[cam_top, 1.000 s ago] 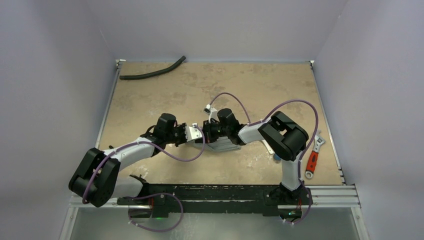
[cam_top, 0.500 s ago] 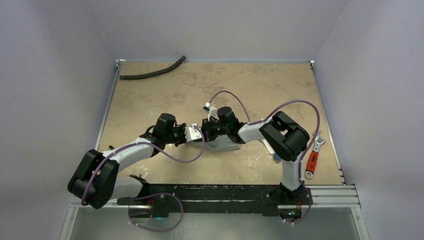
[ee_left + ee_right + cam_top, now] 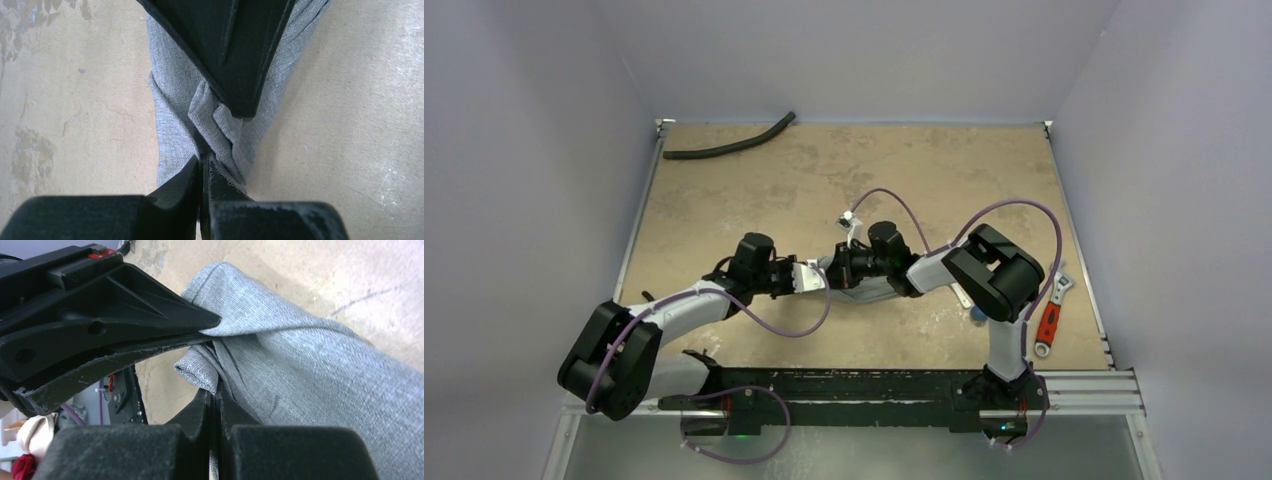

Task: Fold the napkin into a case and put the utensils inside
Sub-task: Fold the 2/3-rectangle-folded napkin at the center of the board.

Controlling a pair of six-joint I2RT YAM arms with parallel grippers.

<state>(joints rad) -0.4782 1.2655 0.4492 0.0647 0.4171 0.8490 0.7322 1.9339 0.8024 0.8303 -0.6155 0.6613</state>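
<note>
The grey napkin point(image 3: 871, 291) lies bunched at the table's middle, between the two grippers. My left gripper point(image 3: 816, 277) is shut on a folded edge of it, seen close in the left wrist view point(image 3: 202, 164) against the cloth point(image 3: 172, 115). My right gripper point(image 3: 835, 272) faces it tip to tip and is shut on the same bunched edge point(image 3: 216, 389); the napkin point(image 3: 310, 385) drapes away to the right. A white spoon point(image 3: 960, 294) and a small blue end point(image 3: 977, 315) peek out beside the right arm, mostly hidden.
A red-handled wrench point(image 3: 1049, 318) lies near the right edge. A long black hose point(image 3: 729, 146) lies at the far left corner. The right arm's links and purple cables point(image 3: 984, 270) crowd the middle right. The black rail point(image 3: 844, 385) runs along the near edge.
Both grippers have shifted a little toward the near edge, still pinching the napkin's edge between them. The napkin has been drawn along with them.
</note>
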